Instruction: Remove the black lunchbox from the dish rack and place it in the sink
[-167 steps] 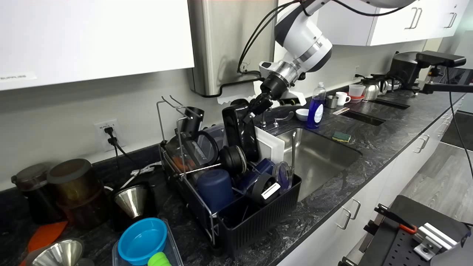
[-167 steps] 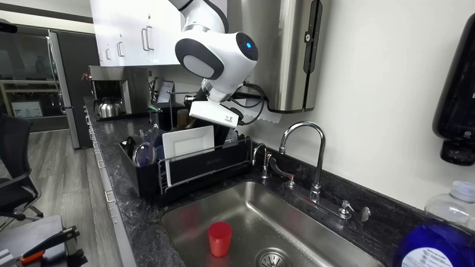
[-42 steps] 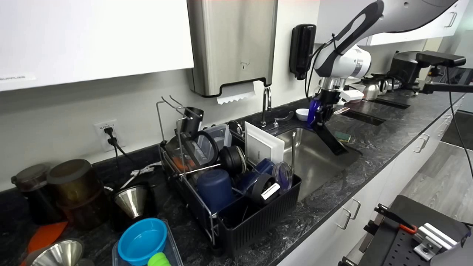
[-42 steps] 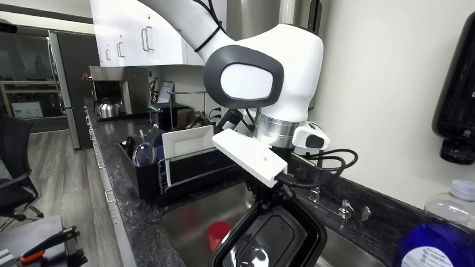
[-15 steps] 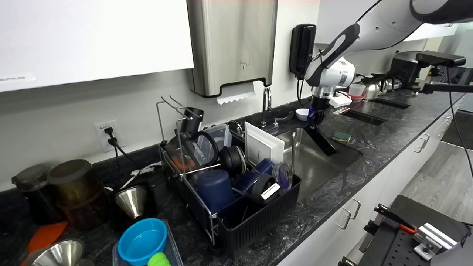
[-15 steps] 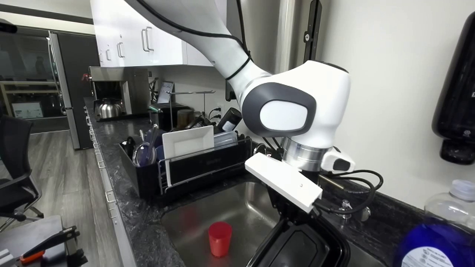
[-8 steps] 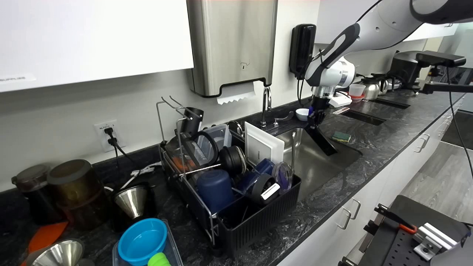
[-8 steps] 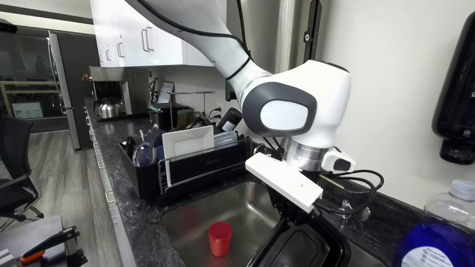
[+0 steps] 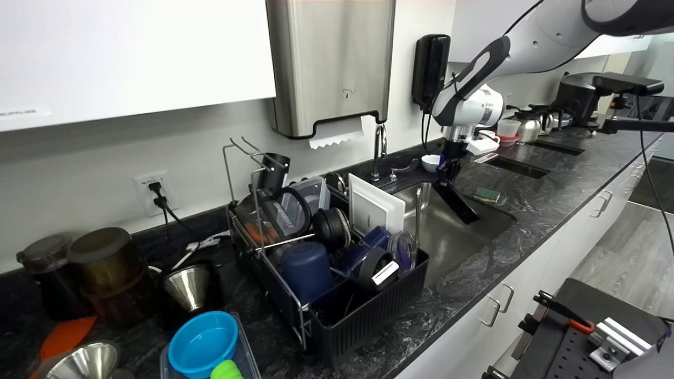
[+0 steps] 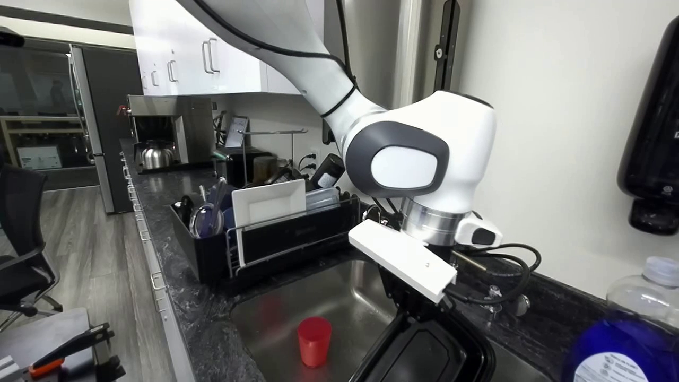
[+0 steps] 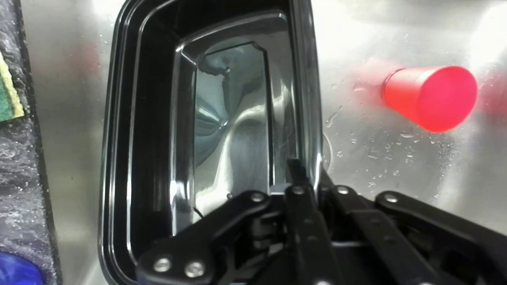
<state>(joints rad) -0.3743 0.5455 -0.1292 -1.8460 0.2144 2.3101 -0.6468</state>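
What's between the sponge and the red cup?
In the wrist view, the black lunchbox, held in the jaws, comes between the sponge and the red cup, sink showing either side.

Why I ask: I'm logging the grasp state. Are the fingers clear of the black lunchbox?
No, in the wrist view the fingers pinch the edge of the black lunchbox, one inside, one outside.
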